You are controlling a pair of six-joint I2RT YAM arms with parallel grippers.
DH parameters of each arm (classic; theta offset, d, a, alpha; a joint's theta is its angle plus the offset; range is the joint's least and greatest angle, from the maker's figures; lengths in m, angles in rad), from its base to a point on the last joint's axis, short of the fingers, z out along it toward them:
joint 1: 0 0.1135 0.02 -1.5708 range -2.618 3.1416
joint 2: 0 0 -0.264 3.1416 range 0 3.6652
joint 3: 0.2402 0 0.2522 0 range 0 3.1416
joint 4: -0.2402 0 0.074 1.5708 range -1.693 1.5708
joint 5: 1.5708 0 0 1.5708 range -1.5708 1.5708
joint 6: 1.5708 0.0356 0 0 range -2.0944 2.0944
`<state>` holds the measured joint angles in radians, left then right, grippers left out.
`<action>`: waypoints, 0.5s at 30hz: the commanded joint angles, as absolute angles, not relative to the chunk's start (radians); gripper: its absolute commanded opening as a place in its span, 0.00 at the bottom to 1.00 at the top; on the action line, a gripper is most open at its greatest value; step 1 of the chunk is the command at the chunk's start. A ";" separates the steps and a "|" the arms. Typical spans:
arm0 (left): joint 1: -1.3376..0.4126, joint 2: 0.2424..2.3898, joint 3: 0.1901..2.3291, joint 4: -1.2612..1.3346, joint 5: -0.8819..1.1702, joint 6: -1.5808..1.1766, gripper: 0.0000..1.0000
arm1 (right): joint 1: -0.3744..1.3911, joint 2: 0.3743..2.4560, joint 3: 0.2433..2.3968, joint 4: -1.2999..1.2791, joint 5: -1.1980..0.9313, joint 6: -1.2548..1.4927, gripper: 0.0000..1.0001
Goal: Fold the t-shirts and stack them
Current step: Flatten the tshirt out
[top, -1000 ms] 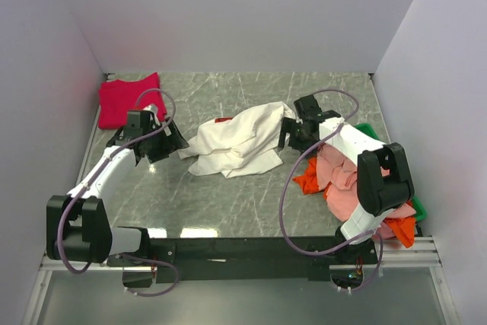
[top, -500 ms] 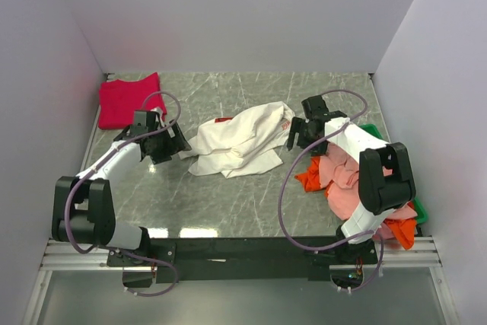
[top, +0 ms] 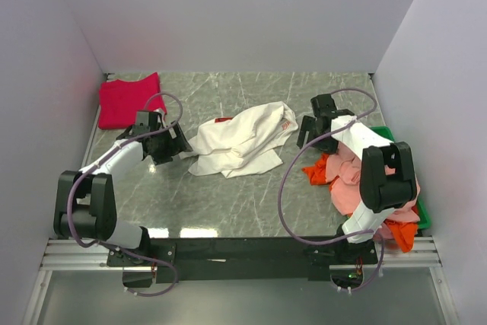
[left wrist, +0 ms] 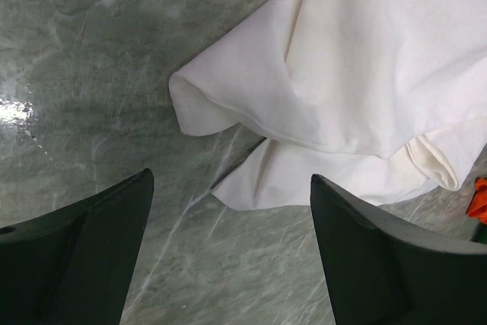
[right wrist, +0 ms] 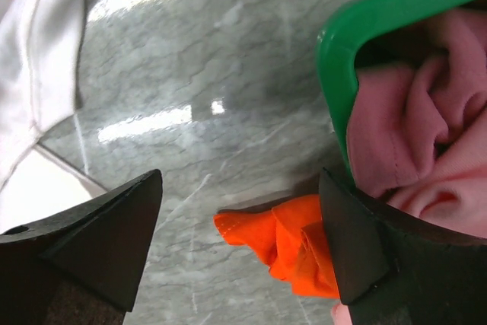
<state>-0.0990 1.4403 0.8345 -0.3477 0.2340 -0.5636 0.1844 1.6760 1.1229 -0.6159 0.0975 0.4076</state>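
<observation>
Shirts lie loose on the marble surface (top: 251, 203), and both arms hold nothing.
The white t-shirt (top: 242, 141) with red print lies crumpled in the middle of the surface. The left fingers (left wrist: 76, 256) stand spread wide just beside its left edge, empty. The right fingers (right wrist: 91, 241) are just as wide apart and empty, low over bare marble between the white shirt's right edge and the green bin (right wrist: 342, 43). A salmon-pink t-shirt (top: 350, 180) is heaped in that bin, and an orange t-shirt (right wrist: 281, 241) pokes out onto the surface beside it. A crimson t-shirt (top: 128, 100) lies flat in the far left corner, well apart.
</observation>
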 commanded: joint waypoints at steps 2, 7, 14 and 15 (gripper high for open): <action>-0.107 1.457 0.870 -0.307 0.239 -0.551 0.89 | 0.140 1.669 1.155 -0.650 0.176 0.382 0.90; -0.112 1.488 0.871 -0.296 0.230 -0.551 0.88 | 0.103 1.651 1.152 -0.653 0.183 0.364 0.90; -0.127 1.539 0.877 -0.270 0.198 -0.555 0.82 | 0.098 1.614 1.172 -0.669 0.146 0.360 0.89; -0.129 1.549 0.880 -0.264 0.189 -0.557 0.79 | 0.100 1.605 1.177 -0.667 0.112 0.364 0.88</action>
<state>-0.1200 1.5333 0.8368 -0.3088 0.2184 -0.5636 0.1074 1.6711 1.1278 -0.6315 0.1295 0.3725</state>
